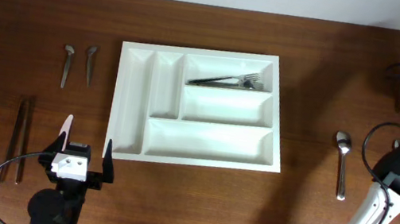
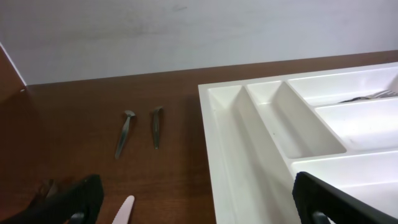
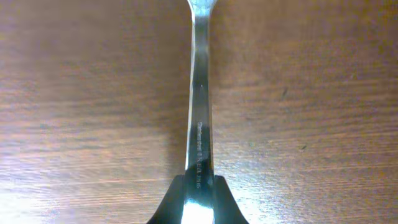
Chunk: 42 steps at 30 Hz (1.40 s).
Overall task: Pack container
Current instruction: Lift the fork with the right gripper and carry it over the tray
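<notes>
Presently the right tool (image 3: 199, 185) grips a spoon (image 3: 200, 93) right of the container (image 1: 280, 117), left tool (image 1: 86, 142) open; next, seemingly, lift it across.

Table (image 1: 193, 207): brown wood, visible grain, smooth, low sheen.
Tray (image 1: 192, 159): white plastic, smooth, faintly glossy.
Forks (image 1: 229, 81) in the tray's upper long compartment: bright metal, shiny.
Spoon (image 3: 200, 93) right of the tray: polished metal, mirror-glossy, small lettering stamped into the handle.
Short utensil (image 1: 90, 65) just left of the tray, and its neighbour (image 1: 67, 65): grey metal, duller finish.
</notes>
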Tool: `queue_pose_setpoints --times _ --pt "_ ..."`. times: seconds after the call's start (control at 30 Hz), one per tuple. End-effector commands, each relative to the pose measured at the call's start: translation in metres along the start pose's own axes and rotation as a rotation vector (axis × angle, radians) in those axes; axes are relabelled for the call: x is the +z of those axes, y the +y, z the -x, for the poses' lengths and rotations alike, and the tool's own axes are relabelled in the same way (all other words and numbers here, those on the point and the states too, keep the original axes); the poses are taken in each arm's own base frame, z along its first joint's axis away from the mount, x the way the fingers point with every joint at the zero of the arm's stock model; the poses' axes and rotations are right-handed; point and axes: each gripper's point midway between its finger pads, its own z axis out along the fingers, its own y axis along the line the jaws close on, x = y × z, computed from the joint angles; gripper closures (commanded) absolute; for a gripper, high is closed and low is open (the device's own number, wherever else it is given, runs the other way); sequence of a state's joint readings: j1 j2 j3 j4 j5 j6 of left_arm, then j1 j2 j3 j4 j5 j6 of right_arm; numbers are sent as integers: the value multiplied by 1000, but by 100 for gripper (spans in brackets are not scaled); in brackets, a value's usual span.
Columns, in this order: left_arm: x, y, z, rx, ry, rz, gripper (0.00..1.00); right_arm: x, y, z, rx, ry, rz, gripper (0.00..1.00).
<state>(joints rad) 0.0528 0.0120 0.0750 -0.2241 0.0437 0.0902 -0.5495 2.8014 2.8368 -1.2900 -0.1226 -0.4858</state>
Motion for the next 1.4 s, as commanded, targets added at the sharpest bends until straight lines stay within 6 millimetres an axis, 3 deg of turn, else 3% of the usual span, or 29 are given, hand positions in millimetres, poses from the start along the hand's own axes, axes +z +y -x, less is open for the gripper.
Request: queue_pose_setpoints --times 0.0,0.43,0.67,0.87,1.07,1.37 --pt "0 2 -2 16 0 12 1 -10 12 16 28 -38 -3 96" --pt "0 2 -2 16 0 12 1 -64 57 54 245 -147 50 96" --pt "0 2 -2 16 0 12 1 -109 112 85 336 -230 183 96" --pt "0 2 -2 16 0 12 1 -148 148 102 428 -283 226 96" --pt "0 2 -2 16 0 12 1 -184 197 113 445 -312 282 96" --pt "0 2 -2 16 0 12 1 -190 270 113 515 -252 366 96"
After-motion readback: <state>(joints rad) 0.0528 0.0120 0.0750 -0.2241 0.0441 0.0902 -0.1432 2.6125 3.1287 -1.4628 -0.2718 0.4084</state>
